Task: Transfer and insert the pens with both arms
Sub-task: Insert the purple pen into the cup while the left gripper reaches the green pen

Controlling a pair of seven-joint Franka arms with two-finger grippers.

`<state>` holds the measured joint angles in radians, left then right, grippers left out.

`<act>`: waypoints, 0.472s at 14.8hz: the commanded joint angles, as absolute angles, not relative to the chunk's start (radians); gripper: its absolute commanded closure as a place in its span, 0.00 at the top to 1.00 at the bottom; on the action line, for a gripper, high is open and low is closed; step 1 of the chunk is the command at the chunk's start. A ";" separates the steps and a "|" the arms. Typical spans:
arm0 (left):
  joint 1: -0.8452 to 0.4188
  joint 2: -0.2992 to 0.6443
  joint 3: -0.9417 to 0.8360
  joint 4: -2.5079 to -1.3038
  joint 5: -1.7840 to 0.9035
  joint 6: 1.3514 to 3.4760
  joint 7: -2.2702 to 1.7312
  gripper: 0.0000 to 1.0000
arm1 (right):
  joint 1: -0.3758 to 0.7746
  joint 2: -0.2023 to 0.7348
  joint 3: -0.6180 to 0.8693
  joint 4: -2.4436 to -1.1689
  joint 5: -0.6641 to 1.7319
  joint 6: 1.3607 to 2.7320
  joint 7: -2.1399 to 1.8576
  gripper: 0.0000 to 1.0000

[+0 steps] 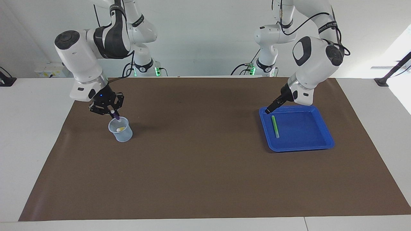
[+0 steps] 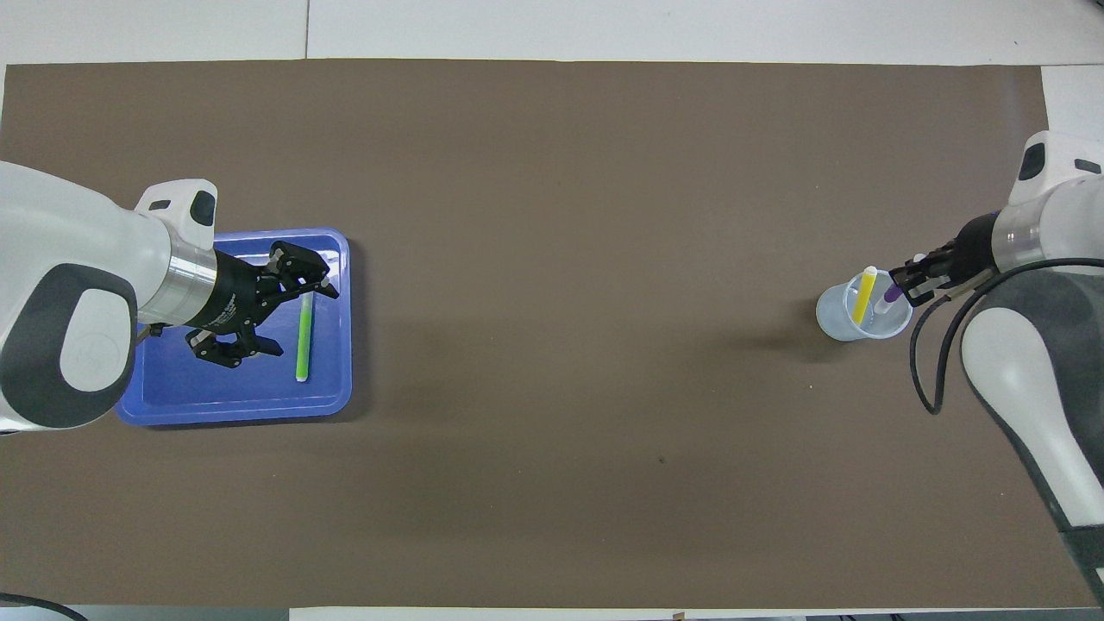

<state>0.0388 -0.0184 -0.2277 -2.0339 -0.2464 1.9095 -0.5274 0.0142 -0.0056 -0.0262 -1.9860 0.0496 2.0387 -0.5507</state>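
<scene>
My right gripper (image 1: 110, 112) is shut on the purple pen (image 1: 114, 114) and holds it tilted over the translucent cup (image 1: 123, 136), its pale end at the cup's rim. The yellow pen (image 1: 120, 129) stands in the cup. In the overhead view the right gripper (image 2: 910, 285), the purple pen (image 2: 888, 299), the yellow pen (image 2: 864, 293) and the cup (image 2: 830, 315) show together. The green pen (image 1: 275, 126) lies in the blue tray (image 1: 301, 147). My left gripper (image 1: 269, 110) hangs open over the tray. From overhead, this gripper (image 2: 302, 317) straddles the green pen (image 2: 303, 345) in the tray (image 2: 224, 410).
A brown mat (image 1: 199, 166) covers the table between the cup at the right arm's end and the tray at the left arm's end. The green-lit bases of my two arms stand at the robots' edge of the table.
</scene>
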 commanded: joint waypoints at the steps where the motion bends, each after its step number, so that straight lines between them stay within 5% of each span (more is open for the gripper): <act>1: 0.075 0.001 -0.233 -2.081 -0.128 1.948 -0.165 1.00 | 0.006 -0.017 -0.012 -2.028 0.032 2.068 -0.572 0.00; 4: 0.083 0.035 -0.233 -2.179 -0.058 2.102 0.021 1.00 | -0.014 -0.037 -0.012 -2.103 0.034 2.117 -0.578 0.00; 5: 0.083 0.047 -0.233 -2.219 -0.057 2.156 0.067 1.00 | -0.014 -0.040 -0.012 -2.108 0.034 2.118 -0.577 0.25; 6: 0.080 0.066 -0.233 -2.230 -0.057 2.180 0.087 0.99 | -0.012 -0.038 -0.012 -2.106 0.034 2.117 -0.574 0.90; 7: 0.077 0.081 -0.233 -2.232 -0.052 2.190 0.089 0.98 | -0.012 -0.037 -0.011 -2.096 0.035 2.103 -0.577 1.00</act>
<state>0.0766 0.0714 -0.2287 -2.1973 -0.0788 2.1398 0.0489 0.0038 -0.0058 -0.0234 -2.0723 0.0495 2.1001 -0.5547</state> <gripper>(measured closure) 0.009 0.648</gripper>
